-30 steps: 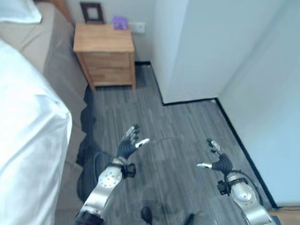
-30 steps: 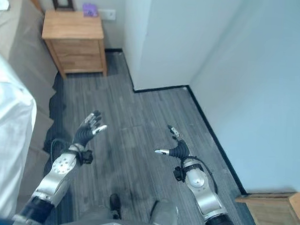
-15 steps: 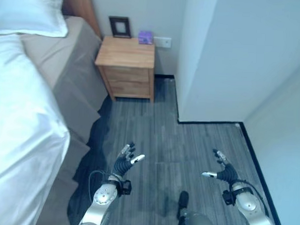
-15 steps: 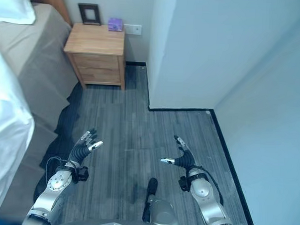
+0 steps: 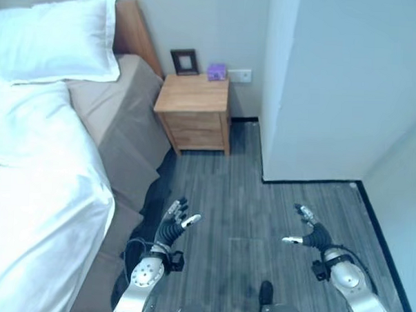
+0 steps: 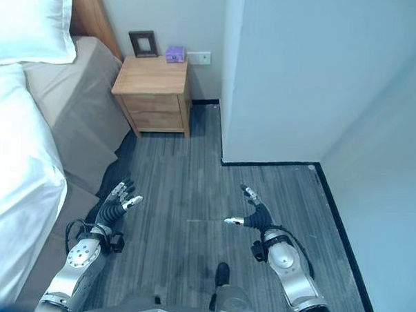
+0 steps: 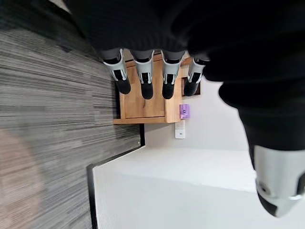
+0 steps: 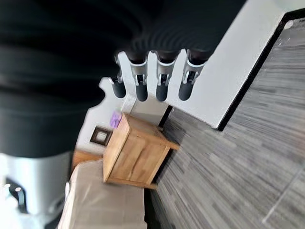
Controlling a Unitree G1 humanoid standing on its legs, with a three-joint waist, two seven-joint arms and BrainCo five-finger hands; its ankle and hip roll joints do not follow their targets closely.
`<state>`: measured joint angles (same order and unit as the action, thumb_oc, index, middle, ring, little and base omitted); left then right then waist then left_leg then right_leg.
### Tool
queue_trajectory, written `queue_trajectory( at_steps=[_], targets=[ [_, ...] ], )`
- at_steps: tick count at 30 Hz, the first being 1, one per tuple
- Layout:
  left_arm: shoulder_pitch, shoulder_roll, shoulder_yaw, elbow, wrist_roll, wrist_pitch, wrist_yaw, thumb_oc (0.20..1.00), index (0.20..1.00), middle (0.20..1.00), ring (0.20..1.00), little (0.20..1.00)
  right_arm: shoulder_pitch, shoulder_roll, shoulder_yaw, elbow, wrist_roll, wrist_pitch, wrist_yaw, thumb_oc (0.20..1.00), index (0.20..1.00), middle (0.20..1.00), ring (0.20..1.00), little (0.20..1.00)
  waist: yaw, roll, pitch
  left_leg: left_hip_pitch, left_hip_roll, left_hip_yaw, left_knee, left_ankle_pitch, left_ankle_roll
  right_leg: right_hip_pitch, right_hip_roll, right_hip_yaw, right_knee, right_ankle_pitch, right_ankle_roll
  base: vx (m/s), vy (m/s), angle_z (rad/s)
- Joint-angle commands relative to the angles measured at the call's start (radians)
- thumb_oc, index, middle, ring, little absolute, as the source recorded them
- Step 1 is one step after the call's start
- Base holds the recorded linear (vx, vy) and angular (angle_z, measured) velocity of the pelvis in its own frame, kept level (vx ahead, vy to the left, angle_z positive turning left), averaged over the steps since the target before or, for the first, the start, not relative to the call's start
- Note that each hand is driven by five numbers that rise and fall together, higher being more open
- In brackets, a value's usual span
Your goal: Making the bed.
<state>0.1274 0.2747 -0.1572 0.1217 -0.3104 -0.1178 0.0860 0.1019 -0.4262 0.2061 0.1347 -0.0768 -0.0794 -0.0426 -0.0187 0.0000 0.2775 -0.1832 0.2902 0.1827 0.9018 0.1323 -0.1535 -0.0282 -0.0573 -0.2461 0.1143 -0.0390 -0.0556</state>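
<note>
The bed [image 5: 119, 135] lies along the left, its beige mattress side bare. A white duvet [image 5: 33, 210] covers most of it, rumpled and hanging over the near edge. At the head rests a white pillow [image 5: 54, 42], against a wooden headboard [image 5: 139, 28]. My left hand [image 5: 172, 221] hovers open over the floor just right of the bed's side, fingers straight, holding nothing. My right hand [image 5: 311, 233] is open too, further right above the floor, also holding nothing.
A wooden nightstand [image 5: 195, 110] stands by the bed's head, carrying a dark picture frame [image 5: 184, 61] and a small purple box [image 5: 216, 71]. A white wall corner [image 5: 270, 145] juts out right of it. Grey plank floor [image 5: 233, 205] stretches between bed and wall.
The camera has swung left and up, so more of the bed, the pillow and the headboard show. Both hands stay open and hold the same pose.
</note>
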Motion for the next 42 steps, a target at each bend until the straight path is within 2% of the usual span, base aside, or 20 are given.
queue_trajectory(
  at_steps=[1,2,3,4,6,9,13,14,18,20,22,23,26,28,29,30,31,36,40,42],
  targets=[
    [0.014,0.019,0.015,-0.084,-0.006,-0.067,0.033,1.0,1.0,1.0,1.0,1.0,-0.027,-0.041,0.018,-0.088,0.01,-0.058,-0.028,1.0,1.0,1.0,1.0,1.0,0.005,-0.019,-0.014,0.064,-0.116,0.109,-0.475,-0.143,0.086,0.174,-0.051,0.042,-0.202,-0.04,0.115,0.23,0.067,-0.06],
    [0.013,0.019,0.015,-0.084,-0.006,-0.067,0.033,1.0,1.0,1.0,1.0,1.0,-0.027,-0.042,0.018,-0.087,0.01,-0.058,-0.028,1.0,1.0,1.0,1.0,1.0,0.005,-0.022,-0.016,0.067,-0.122,0.113,-0.487,-0.135,0.089,0.17,-0.056,0.043,-0.202,-0.038,0.116,0.26,0.096,-0.26],
    [0.013,0.016,0.014,-0.077,0.002,-0.069,0.04,1.0,1.0,1.0,1.0,1.0,-0.033,-0.044,0.017,-0.079,0.012,-0.061,-0.032,1.0,1.0,1.0,1.0,1.0,0.013,-0.01,-0.019,0.057,-0.143,0.112,-0.626,-0.126,0.089,0.186,-0.045,0.04,-0.202,-0.052,0.128,0.21,0.089,-0.37],
    [0.01,0.013,0.009,-0.072,0.005,-0.07,0.045,1.0,1.0,1.0,1.0,1.0,-0.035,-0.046,0.015,-0.072,0.013,-0.063,-0.038,1.0,1.0,1.0,1.0,1.0,0.021,0.005,-0.023,0.064,-0.155,0.108,-0.784,-0.053,0.08,0.203,-0.034,0.035,-0.202,-0.065,0.134,0.36,0.123,-0.33],
    [0.004,0.009,0.004,-0.061,0.0,-0.071,0.051,1.0,1.0,1.0,1.0,1.0,-0.043,-0.046,0.016,-0.046,0.011,-0.064,-0.048,1.0,1.0,1.0,1.0,1.0,0.036,0.024,-0.024,0.037,-0.138,0.103,-0.968,0.019,0.06,0.241,-0.021,0.022,-0.202,-0.094,0.136,0.34,0.076,-0.32],
    [-0.002,0.011,0.008,-0.055,0.008,-0.069,0.056,1.0,1.0,1.0,1.0,1.0,-0.05,-0.046,0.007,-0.036,0.005,-0.067,-0.064,1.0,1.0,1.0,1.0,1.0,0.021,0.011,-0.029,0.002,-0.102,0.202,-0.989,0.007,0.038,0.295,-0.021,-0.018,-0.202,-0.124,0.142,0.33,0.059,0.21],
    [0.048,0.015,0.031,-0.082,0.019,-0.058,0.044,1.0,1.0,1.0,1.0,1.0,-0.025,-0.035,0.007,-0.056,0.006,-0.063,-0.046,1.0,1.0,1.0,1.0,1.0,0.006,0.01,-0.053,0.05,-0.017,0.422,-0.985,0.077,0.029,0.361,-0.005,-0.012,-0.202,-0.166,0.141,0.43,0.126,0.06],
    [0.065,0.014,0.039,-0.089,0.023,-0.054,0.037,1.0,1.0,1.0,1.0,1.0,-0.02,-0.03,0.012,-0.054,0.004,-0.061,-0.034,1.0,1.0,1.0,1.0,1.0,0.006,0.008,-0.069,0.063,-0.014,0.452,-0.988,0.061,0.043,0.368,-0.002,-0.014,-0.202,-0.165,0.147,0.42,0.118,-0.02],
    [0.054,0.037,0.029,-0.08,0.02,-0.038,0.036,1.0,1.0,1.0,1.0,1.0,-0.034,-0.003,0.034,-0.05,-0.017,-0.056,-0.035,1.0,1.0,1.0,1.0,1.0,0.035,-0.041,-0.103,0.065,-0.037,0.47,-0.98,0.078,0.069,0.386,-0.031,-0.027,-0.158,-0.157,0.17,0.4,0.128,0.02],
    [0.04,0.061,0.023,-0.081,0.023,-0.033,0.029,1.0,1.0,1.0,1.0,1.0,-0.04,0.01,0.043,-0.051,-0.025,-0.057,-0.03,1.0,1.0,1.0,1.0,1.0,0.056,-0.077,-0.109,0.086,-0.08,0.466,-0.973,0.032,0.116,0.352,-0.089,-0.046,-0.017,-0.098,0.229,0.29,0.156,0.12],
    [0.007,0.084,0.017,-0.079,0.034,-0.027,0.04,1.0,1.0,1.0,1.0,1.0,-0.065,0.028,0.058,-0.052,-0.037,-0.054,-0.036,1.0,1.0,1.0,1.0,1.0,0.05,-0.096,-0.094,0.119,-0.139,0.433,-0.974,-0.022,0.158,0.255,-0.179,-0.048,0.21,0.041,0.292,0.31,0.248,0.56],
    [-0.006,0.096,0.015,-0.088,0.036,-0.03,0.045,1.0,1.0,1.0,1.0,1.0,-0.083,0.036,0.069,-0.06,-0.039,-0.054,-0.04,1.0,1.0,1.0,1.0,1.0,0.042,-0.097,-0.079,0.138,-0.163,0.405,-0.979,-0.044,0.171,0.202,-0.188,-0.016,0.331,0.132,0.297,0.29,0.257,0.86],
    [-0.05,0.113,0.028,-0.098,0.024,-0.045,0.064,1.0,1.0,1.0,1.0,1.0,-0.125,0.045,0.095,-0.082,-0.064,-0.058,-0.05,1.0,1.0,1.0,1.0,1.0,0.021,-0.083,-0.054,0.184,-0.2,0.317,-0.989,-0.114,0.2,0.058,-0.216,0.038,0.473,0.131,0.287,0.26,0.118,1.42],
    [-0.069,0.119,0.042,-0.107,0.007,-0.057,0.079,1.0,1.0,1.0,1.0,1.0,-0.16,0.038,0.112,-0.11,-0.08,-0.058,-0.057,1.0,1.0,1.0,1.0,1.0,0.018,-0.072,-0.034,0.2,-0.209,0.253,-0.989,-0.131,0.191,0.007,-0.211,0.039,0.382,0.039,0.251,0.24,0.012,1.2],
    [-0.069,0.119,0.042,-0.107,0.007,-0.057,0.079,1.0,1.0,1.0,1.0,1.0,-0.16,0.038,0.112,-0.11,-0.08,-0.058,-0.057,1.0,1.0,1.0,1.0,1.0,0.016,-0.072,-0.033,0.2,-0.209,0.251,-0.989,-0.131,0.191,0.009,-0.212,0.037,0.382,0.039,0.251,0.18,-0.087,0.98],
    [-0.074,0.129,0.063,-0.118,0.002,-0.076,0.087,1.0,1.0,1.0,1.0,1.0,-0.182,0.031,0.123,-0.137,-0.079,-0.064,-0.062,1.0,1.0,1.0,1.0,1.0,0.015,-0.054,-0.023,0.199,-0.203,0.206,-0.989,-0.122,0.185,-0.011,-0.153,0.057,0.213,-0.053,0.203,0.15,-0.1,1.09],
    [-0.077,0.13,0.07,-0.117,0.002,-0.08,0.091,1.0,1.0,1.0,1.0,1.0,-0.184,0.029,0.124,-0.141,-0.076,-0.062,-0.059,1.0,1.0,1.0,1.0,1.0,0.016,-0.059,-0.025,0.2,-0.213,0.187,-0.989,-0.127,0.183,-0.008,-0.138,0.087,0.137,-0.058,0.202,0.26,-0.138,1.43],
    [-0.101,0.149,0.118,-0.071,0.009,-0.097,0.1,1.0,1.0,1.0,1.0,1.0,-0.189,0.006,0.126,-0.141,-0.087,-0.052,-0.048,1.0,1.0,1.0,1.0,1.0,0.007,-0.075,-0.039,0.219,-0.263,-0.003,-0.989,-0.166,0.167,-0.063,-0.029,0.344,-0.13,0.027,0.198,0.27,-0.144,1.38],
    [-0.109,0.153,0.121,-0.041,0.027,-0.094,0.098,1.0,1.0,1.0,1.0,1.0,-0.184,0.002,0.111,-0.118,-0.087,-0.049,-0.055,1.0,1.0,1.0,1.0,1.0,0.003,-0.076,-0.045,0.242,-0.288,-0.08,-0.989,-0.174,0.169,-0.017,-0.034,0.329,-0.167,0.036,0.178,0.19,-0.161,1.18],
    [-0.09,0.144,0.15,-0.029,0.028,-0.093,0.11,1.0,1.0,1.0,1.0,1.0,-0.189,-0.006,0.105,-0.093,-0.07,-0.045,-0.055,1.0,1.0,1.0,1.0,1.0,0.008,-0.06,-0.064,0.269,-0.285,-0.115,-0.989,-0.182,0.154,0.032,-0.038,0.279,-0.195,0.044,0.171,0.22,-0.208,1.0]
  ],
)
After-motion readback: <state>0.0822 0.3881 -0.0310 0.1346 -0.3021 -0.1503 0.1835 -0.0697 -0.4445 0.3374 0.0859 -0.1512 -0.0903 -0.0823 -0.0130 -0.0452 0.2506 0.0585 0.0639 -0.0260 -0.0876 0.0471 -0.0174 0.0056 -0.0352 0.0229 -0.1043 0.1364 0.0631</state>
